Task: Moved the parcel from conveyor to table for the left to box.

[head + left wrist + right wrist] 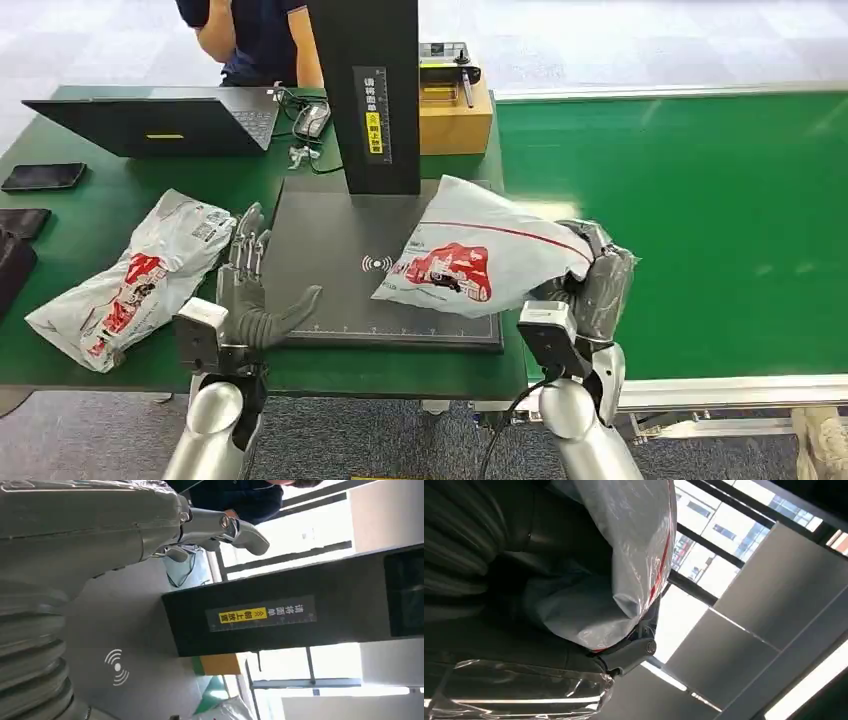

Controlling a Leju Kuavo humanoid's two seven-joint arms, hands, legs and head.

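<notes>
A white parcel bag with red print (478, 250) hangs over the right part of the dark scanner plate (330, 260); my right hand (590, 280) grips its right end. In the right wrist view the bag (624, 565) lies against that hand's fingers (629, 655). My left hand (250, 290) is open at the plate's left edge, fingers spread and thumb out over the plate, holding nothing. The left wrist view has this hand (150, 525) above the plate's wireless symbol (116, 666), facing the black scanner post (280, 615). A second, similar parcel (130, 280) lies on the green table to the left.
The black scanner post (365, 95) stands at the plate's back, with a cardboard box (455, 110) behind it. A laptop (160, 125), a phone (45, 177) and a seated person (255, 40) are at the far left. The green conveyor belt (680, 220) runs along the right.
</notes>
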